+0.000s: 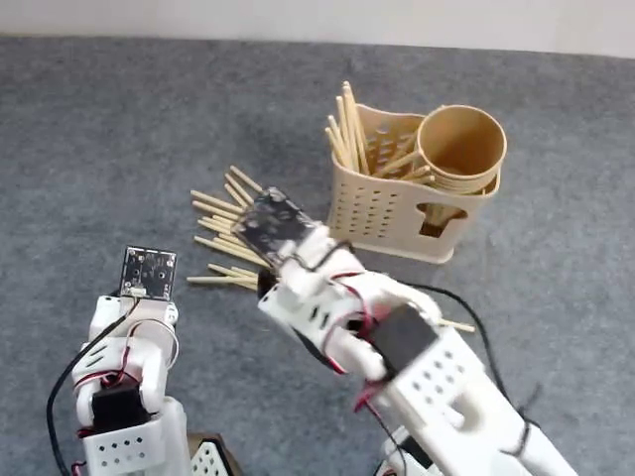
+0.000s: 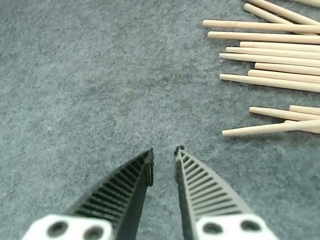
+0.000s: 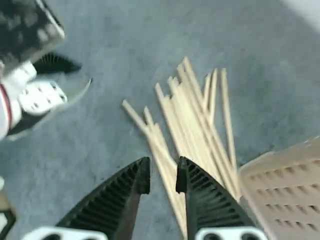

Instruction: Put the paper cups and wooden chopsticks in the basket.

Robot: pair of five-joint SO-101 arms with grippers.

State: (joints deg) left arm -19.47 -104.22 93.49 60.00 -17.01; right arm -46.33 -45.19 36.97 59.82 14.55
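Tally: paper cups (image 1: 461,149) and some chopsticks (image 1: 349,129) stand in the basket (image 1: 382,213); loose chopsticks (image 2: 270,50) remain on the carpet beside it, under my right gripper (image 3: 162,175), near my left gripper (image 2: 164,151), both slightly parted, empty.

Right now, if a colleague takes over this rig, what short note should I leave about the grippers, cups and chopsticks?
Left gripper: slightly open, empty, over bare carpet beside the loose chopsticks.
Right gripper: slightly open, over that pile, close to the basket.
Done: paper cups are stacked in the basket, with standing chopsticks beside them.
Left: the loose chopsticks on the carpet must still go in.
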